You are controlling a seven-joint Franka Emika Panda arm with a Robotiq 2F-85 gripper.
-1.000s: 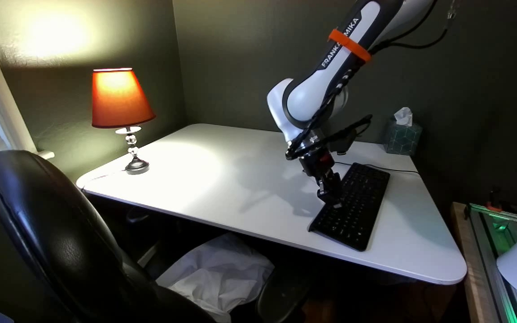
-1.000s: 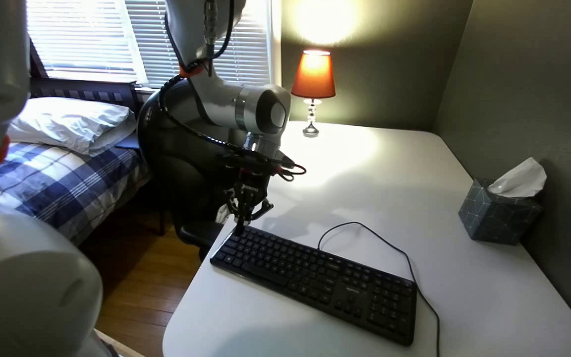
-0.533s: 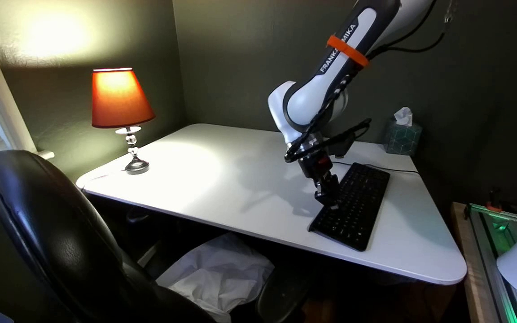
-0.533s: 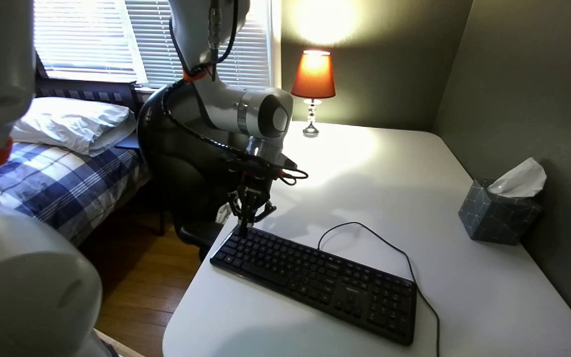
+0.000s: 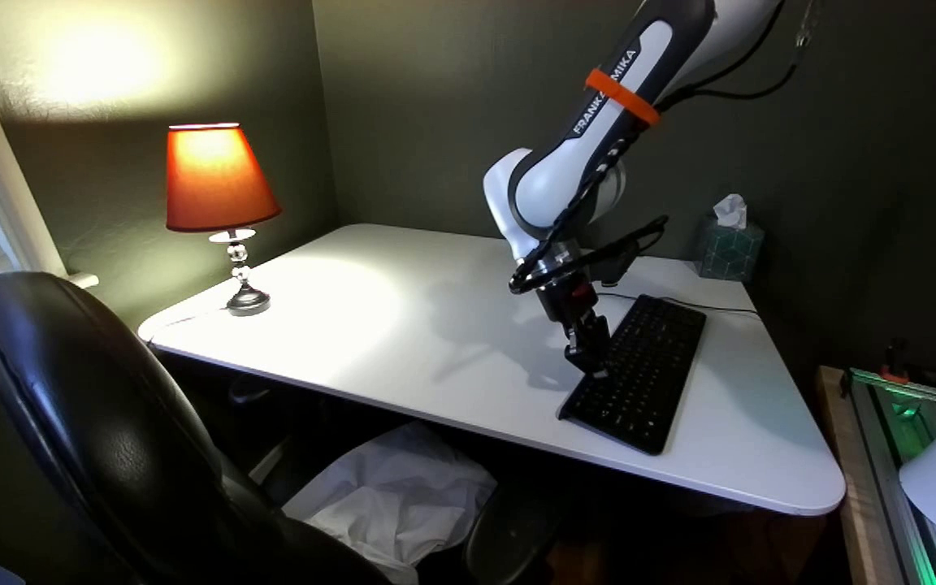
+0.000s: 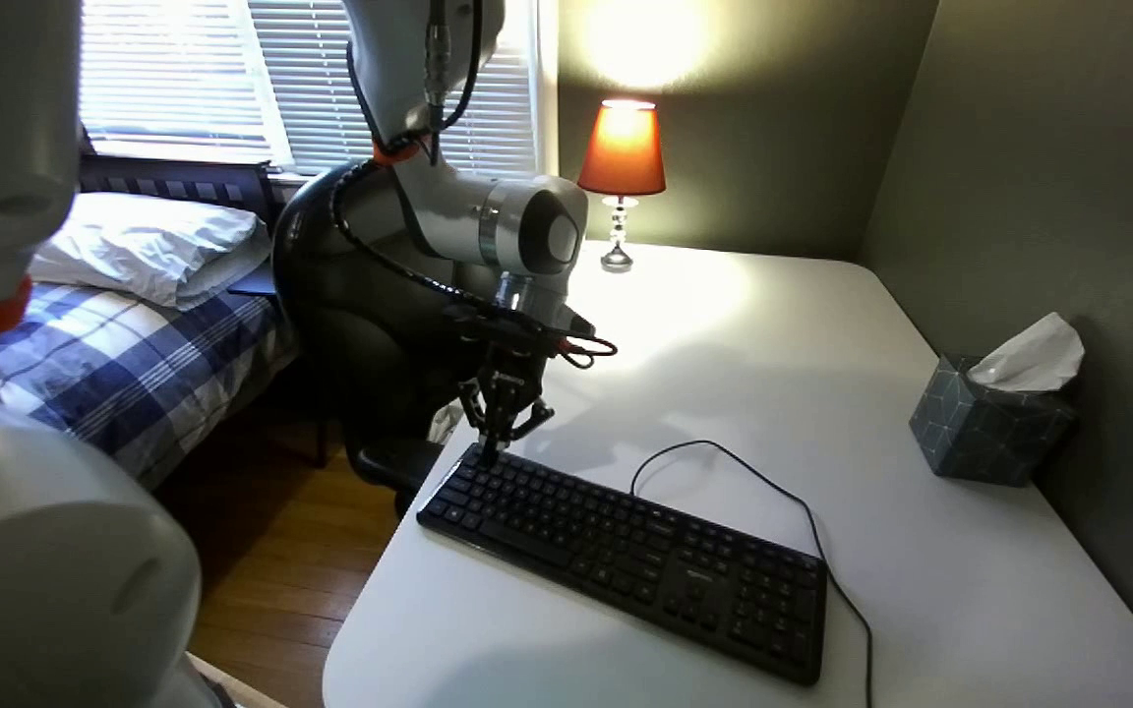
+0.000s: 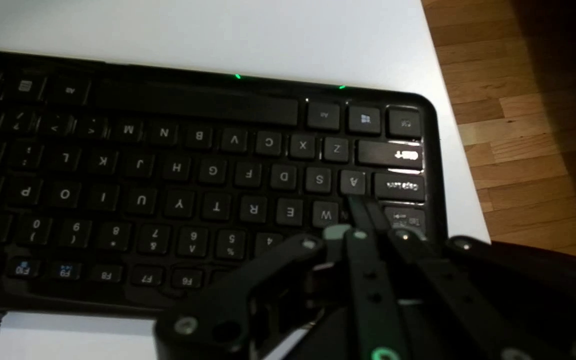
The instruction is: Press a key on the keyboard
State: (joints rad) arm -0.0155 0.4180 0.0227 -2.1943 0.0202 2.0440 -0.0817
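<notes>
The keyboard (image 6: pixel 626 551) lies flat on the white desk (image 6: pixel 970 590), one end close to the edge, its cable (image 6: pixel 805 506) curling from the back and away over the desktop. The white-and-black arm (image 5: pixel 553 191), with an orange band (image 5: pixel 622 96) round it, stoops over that same end, and its gripper (image 7: pixel 369 214) points down at the keys (image 7: pixel 217 206). Its two fingers (image 7: pixel 359 212) are pressed together, with nothing held between. In the wrist view, where the letters stand upside down, I make out the tips between W (image 7: pixel 326 214) and Tab (image 7: pixel 404 218), just beside A (image 7: pixel 353 182); it's dark in there, so I can't tell whether they touch a key. A red lamp (image 6: pixel 623 157) glows at the far end of the desk, and a tissue box (image 6: pixel 980 423) sits near the wall (image 6: pixel 1048 197). A black chair (image 5: pixel 86 406) stands by the desk, and past it shows a plaid bed (image 6: pixel 144 364) with a white pillow (image 6: pixel 149 241), below bright blinds (image 6: pixel 168 79).
</notes>
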